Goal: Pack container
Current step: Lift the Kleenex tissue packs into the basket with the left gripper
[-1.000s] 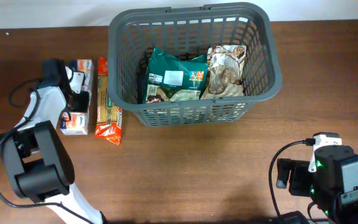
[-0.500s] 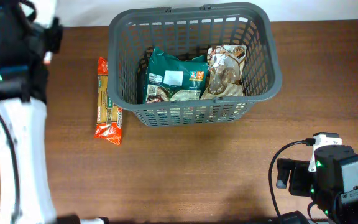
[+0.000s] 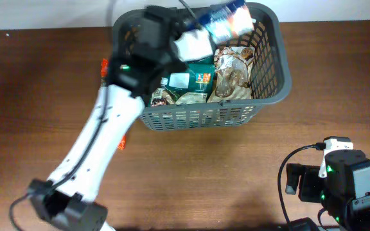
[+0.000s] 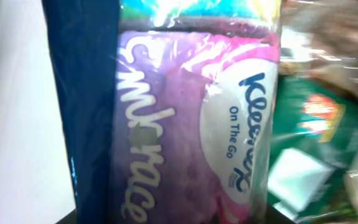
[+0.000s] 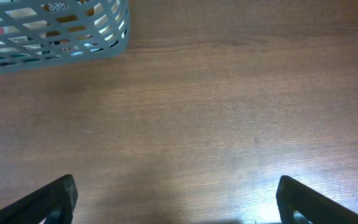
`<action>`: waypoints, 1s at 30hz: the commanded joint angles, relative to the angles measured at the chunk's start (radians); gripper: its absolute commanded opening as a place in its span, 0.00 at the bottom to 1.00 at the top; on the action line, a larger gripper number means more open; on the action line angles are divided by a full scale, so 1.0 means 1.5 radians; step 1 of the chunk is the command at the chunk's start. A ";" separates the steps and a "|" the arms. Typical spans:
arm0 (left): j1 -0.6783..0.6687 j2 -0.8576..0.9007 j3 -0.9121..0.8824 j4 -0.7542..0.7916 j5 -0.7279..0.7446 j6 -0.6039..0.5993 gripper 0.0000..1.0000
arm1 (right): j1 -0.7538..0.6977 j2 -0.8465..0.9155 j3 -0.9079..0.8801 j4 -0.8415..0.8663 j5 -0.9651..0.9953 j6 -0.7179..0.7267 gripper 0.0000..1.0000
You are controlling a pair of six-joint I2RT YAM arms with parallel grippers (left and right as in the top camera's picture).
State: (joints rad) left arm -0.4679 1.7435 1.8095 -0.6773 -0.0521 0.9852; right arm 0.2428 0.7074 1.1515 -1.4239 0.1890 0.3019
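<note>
Aloft, left claw (image 3: 205,29) pinching tissue pack (image 3: 230,19) above container (image 3: 281,61), right claw (image 5: 176,190) spread wide.

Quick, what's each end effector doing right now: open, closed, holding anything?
Left end effector: closed on the tissue pack, above the basket.
Right end effector: open, empty.

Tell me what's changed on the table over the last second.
The left gripper took hold of the Kleenex tissue pack that lay left of the orange packet. It lifted the pack and swung it right, and now holds it above the far side of the container. The green bag and brown bag inside, the orange packet and the open right gripper stayed put.
</note>
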 commanded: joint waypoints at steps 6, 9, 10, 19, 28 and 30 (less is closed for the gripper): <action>-0.027 0.037 0.004 -0.066 0.032 0.063 0.40 | -0.001 -0.005 -0.003 0.002 -0.001 -0.004 0.99; -0.027 0.036 0.024 -0.118 0.092 0.061 0.38 | -0.001 -0.005 -0.003 0.002 -0.001 -0.004 0.99; -0.027 0.036 0.036 -0.138 0.108 0.054 0.38 | -0.001 -0.005 -0.003 0.002 -0.001 -0.004 0.99; -0.027 0.036 0.106 -0.257 0.127 0.053 0.38 | -0.001 -0.005 -0.003 0.002 -0.001 -0.004 0.99; -0.027 0.033 0.132 -0.286 0.124 0.019 0.99 | -0.001 -0.005 -0.003 0.002 -0.001 -0.004 0.99; -0.027 0.028 0.165 -0.314 0.124 0.018 0.99 | -0.001 -0.005 -0.003 0.002 -0.001 -0.004 0.99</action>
State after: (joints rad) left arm -0.5083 1.8107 1.9770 -1.1202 0.1139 1.0386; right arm 0.2428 0.7074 1.1515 -1.4235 0.1890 0.3023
